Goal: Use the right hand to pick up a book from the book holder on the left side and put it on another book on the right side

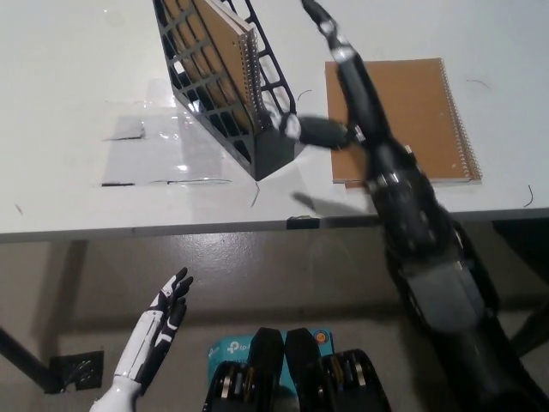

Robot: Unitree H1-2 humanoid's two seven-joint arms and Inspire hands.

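One black right robot hand (347, 94), fingers spread and empty, hovered just right of the book holder (225, 81); my white left robot hand (159, 330) rested low, fingers apart.

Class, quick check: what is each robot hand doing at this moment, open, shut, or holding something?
Left hand: open, holding nothing, low beside the table.
Right hand: open, holding nothing, above the table near the book holder.

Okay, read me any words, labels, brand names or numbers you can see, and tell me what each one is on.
Blue box at the bottom edge: a white logo, too small and blurred to read.
Brown notebook on the table: no text on its cover.
Notebook in the black holder: no text visible.
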